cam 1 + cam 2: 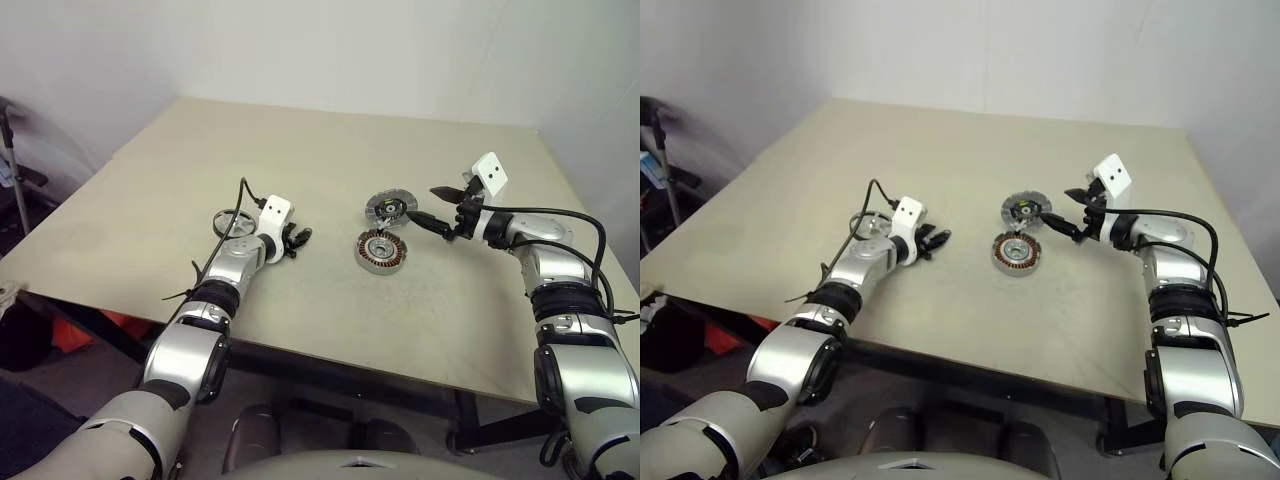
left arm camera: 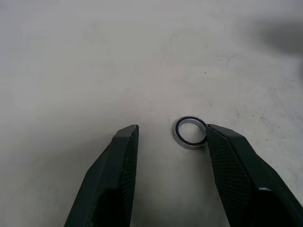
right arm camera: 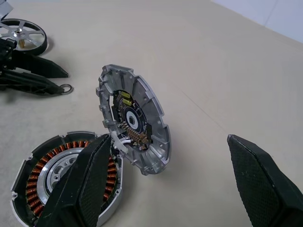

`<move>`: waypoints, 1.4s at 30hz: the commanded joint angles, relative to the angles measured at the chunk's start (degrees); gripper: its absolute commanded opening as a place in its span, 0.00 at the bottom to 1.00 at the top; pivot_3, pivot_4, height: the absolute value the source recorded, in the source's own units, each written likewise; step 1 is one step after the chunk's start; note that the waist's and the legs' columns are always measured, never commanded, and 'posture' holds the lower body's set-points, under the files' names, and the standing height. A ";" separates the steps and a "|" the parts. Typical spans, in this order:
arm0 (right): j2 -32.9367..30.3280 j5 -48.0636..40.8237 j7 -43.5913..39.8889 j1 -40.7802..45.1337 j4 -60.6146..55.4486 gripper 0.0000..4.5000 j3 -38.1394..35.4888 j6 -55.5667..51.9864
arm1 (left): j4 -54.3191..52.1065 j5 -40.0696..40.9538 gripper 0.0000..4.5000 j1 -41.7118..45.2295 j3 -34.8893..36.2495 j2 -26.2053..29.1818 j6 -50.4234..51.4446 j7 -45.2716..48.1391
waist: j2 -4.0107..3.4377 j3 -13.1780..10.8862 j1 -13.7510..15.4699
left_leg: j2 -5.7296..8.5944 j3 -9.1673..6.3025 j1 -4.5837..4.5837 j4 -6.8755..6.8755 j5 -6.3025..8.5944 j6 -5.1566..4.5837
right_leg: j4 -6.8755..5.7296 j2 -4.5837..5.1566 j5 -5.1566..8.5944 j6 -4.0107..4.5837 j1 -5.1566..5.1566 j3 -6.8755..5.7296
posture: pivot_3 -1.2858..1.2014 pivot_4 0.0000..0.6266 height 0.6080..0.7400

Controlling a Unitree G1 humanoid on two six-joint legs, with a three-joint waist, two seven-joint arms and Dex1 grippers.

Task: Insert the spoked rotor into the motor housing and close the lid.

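- Nearest the head camera sits the motor housing (image 1: pixel 381 250) on the counter, copper windings up, empty.
- The lid (image 3: pixel 135 124) is tilted on edge at its 12 o'clock, touching its rim.
- The spoked rotor (image 1: pixel 236 222) lies well apart at 9 o'clock, beside the left gripper (image 2: pixel 171 137), jaws half open around a small ring (image 2: pixel 190 133), not gripping.
- The right gripper (image 1: pixel 424 206) hovers by the lid, jaws wide and empty.
- Advice: seat the rotor first, level and centred on the hub; only then lower the lid.

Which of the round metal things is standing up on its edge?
The lid, the grey ribbed disc with the black centre. It leans tilted against the motor housing; the housing and the spoked rotor both lie flat.
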State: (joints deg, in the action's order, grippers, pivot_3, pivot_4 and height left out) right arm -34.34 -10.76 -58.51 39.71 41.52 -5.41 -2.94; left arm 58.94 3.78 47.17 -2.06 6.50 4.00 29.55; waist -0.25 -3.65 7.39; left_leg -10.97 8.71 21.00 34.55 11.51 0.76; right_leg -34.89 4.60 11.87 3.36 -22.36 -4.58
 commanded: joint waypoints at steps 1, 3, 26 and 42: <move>-0.30 -1.31 0.04 1.73 -2.64 0.99 -1.21 1.02 | 2.52 -0.54 0.53 0.35 0.36 -1.21 -1.28 -0.10 | -0.03 0.02 0.00 | 0.03 0.00 0.00 0.00 0.00 0.00 | 0.00 0.03 0.00 0.00 0.00 0.00 | 0.52 0.00 1.00; -0.32 -1.28 0.03 1.70 -2.62 0.99 -1.17 1.05 | 2.57 -0.03 0.53 0.37 0.88 -2.13 -3.02 0.75 | -0.04 0.02 0.04 | 0.07 0.00 0.00 0.00 0.00 -0.01 | 0.02 0.06 0.00 0.00 0.01 0.00 | 0.52 0.00 1.00; -0.01 -1.48 0.46 1.54 -2.88 0.99 -1.13 1.35 | 6.13 -4.41 0.53 0.70 -0.77 -3.14 -7.46 1.06 | -0.04 0.03 1.19 | 0.13 -0.03 0.09 -0.03 0.08 -0.17 | 0.07 0.21 0.04 -0.08 -0.08 -0.01 | 0.52 0.00 1.00; 0.32 -1.61 0.90 1.48 -3.02 0.99 -1.03 1.55 | 7.08 -5.77 0.53 1.81 -0.77 -4.08 -7.72 1.84 | -0.04 0.03 1.33 | 0.27 -0.07 0.10 -0.03 0.10 -0.20 | 0.09 0.37 0.05 -0.11 -0.05 -0.02 | 0.52 0.00 1.00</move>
State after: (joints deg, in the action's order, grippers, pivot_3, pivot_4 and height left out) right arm -33.98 -11.22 -57.63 39.71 41.45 -5.42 -2.50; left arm 64.84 -1.29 48.75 -2.03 3.32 -4.05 30.75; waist -0.29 -3.62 8.72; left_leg -10.70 8.64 21.10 34.52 11.62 0.56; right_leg -34.80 4.97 11.92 3.24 -22.40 -4.60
